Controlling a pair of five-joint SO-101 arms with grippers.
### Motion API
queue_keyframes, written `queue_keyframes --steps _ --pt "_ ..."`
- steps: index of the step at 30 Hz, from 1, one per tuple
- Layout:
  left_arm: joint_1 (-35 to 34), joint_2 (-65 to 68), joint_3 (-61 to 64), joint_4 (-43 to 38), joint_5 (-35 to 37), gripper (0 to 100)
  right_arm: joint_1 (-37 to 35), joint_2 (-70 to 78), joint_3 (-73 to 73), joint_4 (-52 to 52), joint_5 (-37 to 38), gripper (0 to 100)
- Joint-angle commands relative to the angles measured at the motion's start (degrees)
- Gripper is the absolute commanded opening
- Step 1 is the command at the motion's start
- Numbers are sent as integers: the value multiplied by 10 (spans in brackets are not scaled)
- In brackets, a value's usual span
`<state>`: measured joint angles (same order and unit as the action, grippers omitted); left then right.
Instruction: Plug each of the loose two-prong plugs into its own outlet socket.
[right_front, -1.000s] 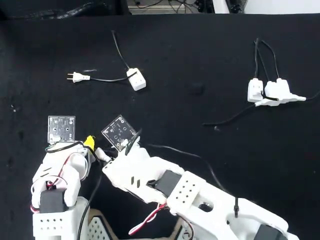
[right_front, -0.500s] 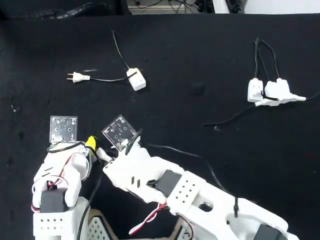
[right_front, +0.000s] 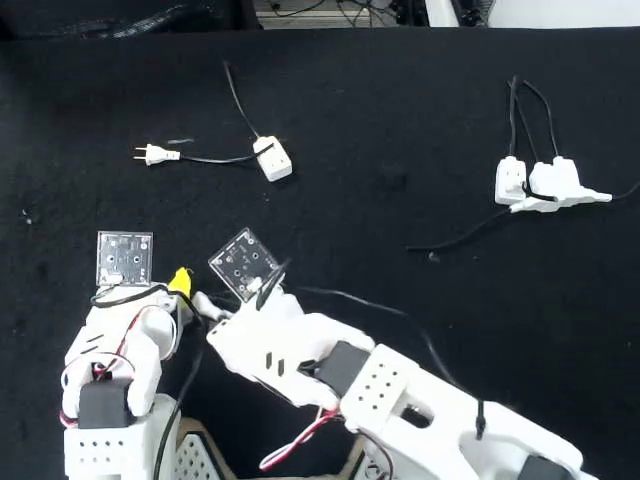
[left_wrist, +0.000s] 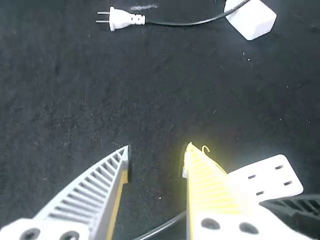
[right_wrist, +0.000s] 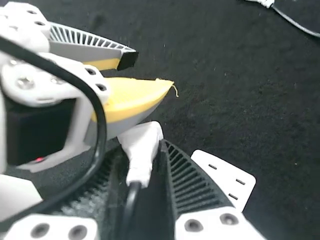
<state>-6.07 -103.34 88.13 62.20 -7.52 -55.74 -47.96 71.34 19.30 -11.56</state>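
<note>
**High view.** On the black worktop (right_front: 400, 90) the white socket block (right_front: 272, 158) serves as the mark. The loose plug (right_front: 150, 154) lies near it on the left arm's side. Its prongs point away from the block, and a black lead (right_front: 215, 159) runs between the two. A white cluster (right_front: 540, 183) of plugs and sockets sits well apart from the block on the opposite side. Whether those are seated cannot be told. Both arms are well apart from the block, at the near edge.

**Left wrist view.** The left pincer (left_wrist: 157, 149) has its fingers apart with nothing between them, over bare cloth. The loose plug and the block lie beyond its tips.

**Right wrist view.** The right pincer (right_wrist: 142, 145) is clamped on a second white plug, the held plug (right_wrist: 142, 156), well apart from the block. The left pincer's yellow finger (right_wrist: 135, 95) is just beside it.

**Handling.** Each plug looks light, hard and smooth. The thin prongs would likely bend under side load, and the lead may tug the plug askew. The best hold is on the flat sides of the body, behind the prongs. The block also looks light and would probably slide on the cloth when pushed, so it needs bracing.

**Writing.** No writing or label can be read on any of these things.
</note>
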Motion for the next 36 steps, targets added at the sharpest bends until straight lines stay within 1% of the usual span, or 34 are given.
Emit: queue_keyframes --steps 1,13,15,17,19,22,27,30,33,36 --pt "36 8 13 2 -10 191 25 -65 -26 -12 -8 11" --pt "30 8 11 2 -10 191 25 -65 -15 -16 -6 11" --pt "29 8 8 2 -8 191 31 -65 -13 -10 10 11" --pt "12 7 7 2 -6 191 51 -65 -8 0 36 11" --pt "-18 7 -5 2 -4 191 78 -65 -7 9 47 11" --pt "-58 7 -12 1 21 191 113 -65 -9 31 48 10" --pt "-93 7 -15 -9 26 191 149 -59 -11 49 52 10" --pt "-104 7 -15 -9 26 191 156 -22 -23 52 74 10" --pt "-118 7 -18 -9 26 191 156 45 -58 54 78 10" --pt "-121 7 -17 -9 26 191 168 124 -135 109 91 10"
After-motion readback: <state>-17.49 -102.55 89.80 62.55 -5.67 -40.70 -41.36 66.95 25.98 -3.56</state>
